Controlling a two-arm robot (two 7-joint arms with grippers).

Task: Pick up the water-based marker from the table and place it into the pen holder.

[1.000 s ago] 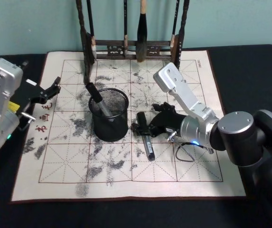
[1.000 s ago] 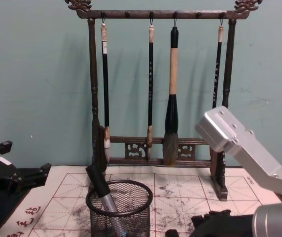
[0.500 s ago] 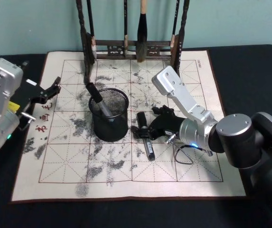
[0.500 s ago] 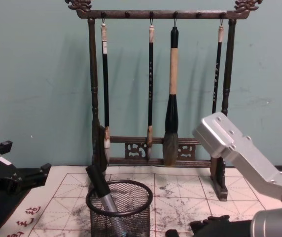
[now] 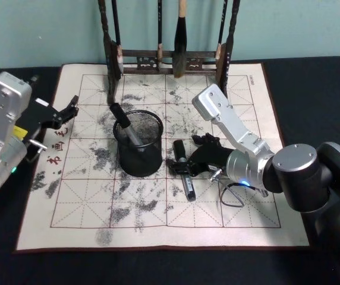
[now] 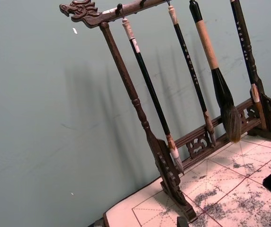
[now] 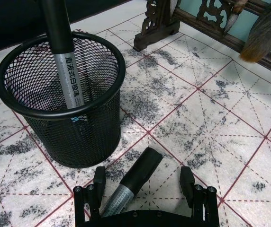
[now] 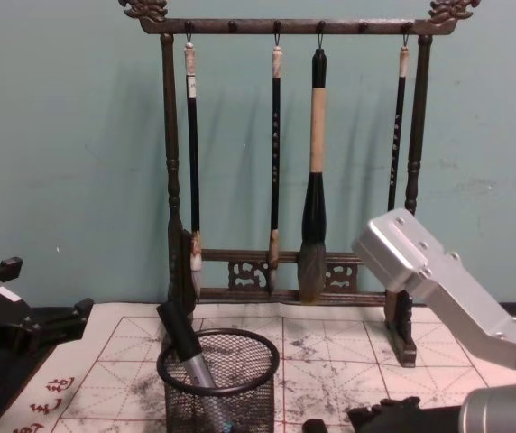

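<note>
A water-based marker (image 5: pixel 185 172) with a black cap and grey barrel lies on the white mat of the table (image 5: pixel 241 214), just right of the pen holder (image 5: pixel 138 148). My right gripper (image 5: pixel 182 166) is low over it and open, one finger (image 7: pixel 99 183) on each side of the marker (image 7: pixel 138 175), not clamped on it. The black mesh pen holder (image 7: pixel 78 137) stands upright and holds another marker (image 7: pixel 63 52) that leans against its rim. In the chest view, the pen holder (image 8: pixel 217 383) is at the lower middle. My left gripper (image 5: pixel 68 111) is parked open at the mat's left edge.
A tall dark wooden brush rack (image 5: pixel 167 56) with several hanging brushes (image 8: pixel 314 180) stands along the mat's far edge, behind the holder. My right arm's silver link (image 8: pixel 438 280) rises at the right. Ink stains and red grid lines cover the mat.
My right arm has sunk slightly, bringing its fingers lower around the lying marker. The marker, the pen holder and my left arm have stayed in place.
</note>
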